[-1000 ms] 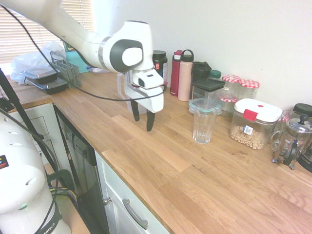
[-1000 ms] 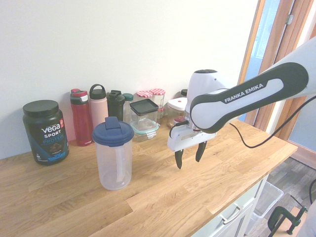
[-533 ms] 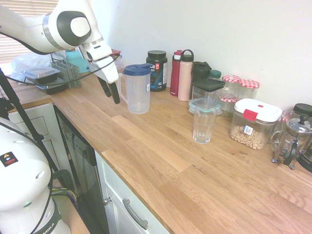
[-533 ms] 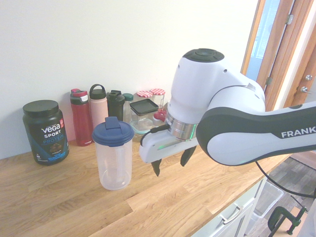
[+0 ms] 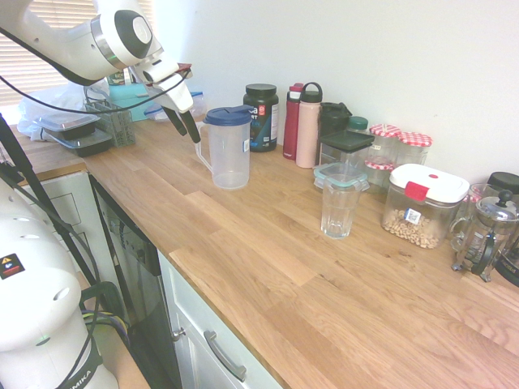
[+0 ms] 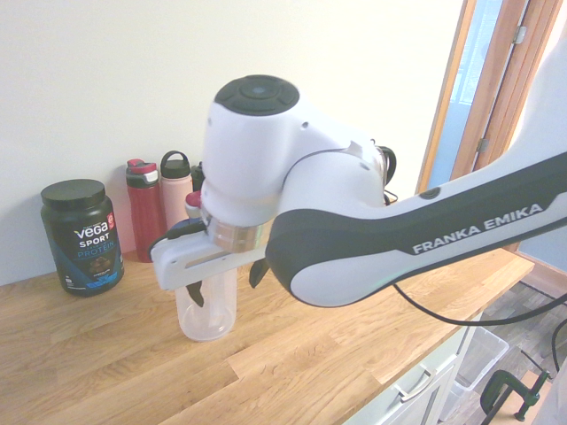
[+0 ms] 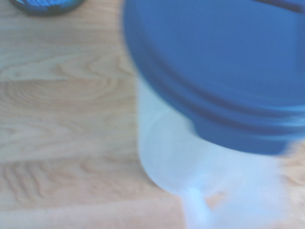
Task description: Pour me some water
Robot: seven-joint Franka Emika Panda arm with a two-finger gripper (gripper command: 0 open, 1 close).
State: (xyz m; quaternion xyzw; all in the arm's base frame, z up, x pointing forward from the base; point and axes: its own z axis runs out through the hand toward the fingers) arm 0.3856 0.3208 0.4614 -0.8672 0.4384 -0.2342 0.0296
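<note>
the pitcher (image 5: 228, 147) with the blue lid (image 7: 224, 67) stands upright on the wooden counter (image 5: 268, 251), near the black tub (image 5: 261, 117) and bottles. the gripper (image 5: 189, 130) hangs just beside its handle side, jaws spread and holding nothing. the empty glass (image 5: 338, 207) stands well apart

We note a glossy white arm (image 6: 354, 221) with rounded joint housings, dark grey caps and bands, "FRANKA EMIKA" lettering in white, and a white claw (image 5: 188, 123) carrying black fingers (image 5: 195, 130).
</note>
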